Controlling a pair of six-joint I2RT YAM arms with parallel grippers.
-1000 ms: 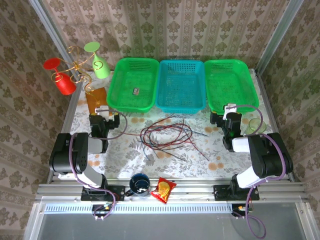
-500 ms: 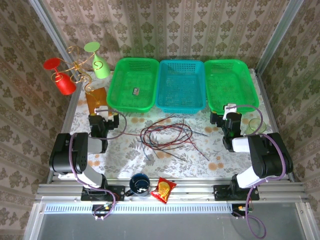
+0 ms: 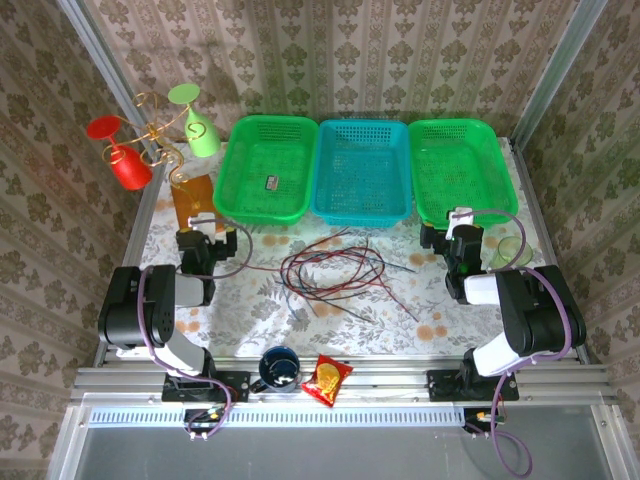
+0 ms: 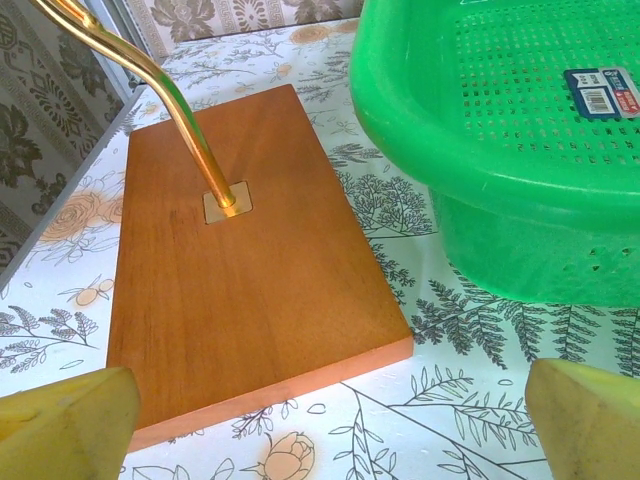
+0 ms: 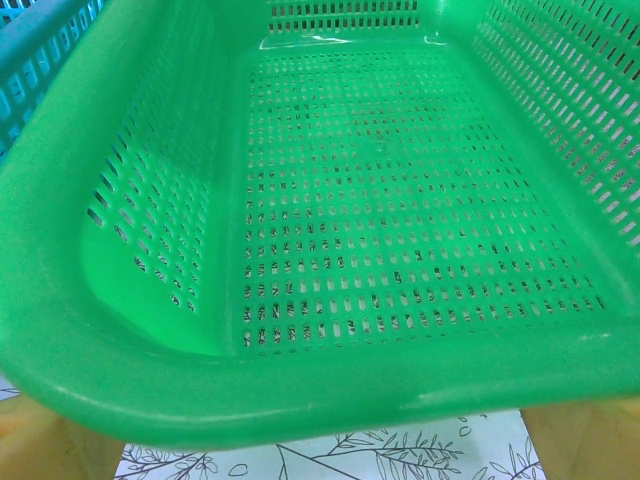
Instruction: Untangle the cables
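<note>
Since the cables (image 3: 335, 270) lie in a loose snarl mid-table (image 3: 250, 310), between the arms and just short of the teal basket (image 3: 326, 140), they are judged light, limp and apt to drag one another; a free outlying end offers the best hold. Left end effector (image 3: 208, 240) and right end effector (image 3: 458, 226) both stand wide, holding nothing. Left green basket (image 3: 240, 135) holds one small labelled item (image 3: 272, 183); the teal basket and right green basket (image 3: 425, 132) show no contents.

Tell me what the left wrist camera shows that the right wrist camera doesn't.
Left wrist: a wooden base with its gold rod, beside the left green basket, which holds a barcoded label. Right wrist: the inside of the right green basket, bare mesh, and the teal basket rim at upper left. Both: the floral tablecloth, and left fingers or right fingers spread wide at the bottom corners.
</note>
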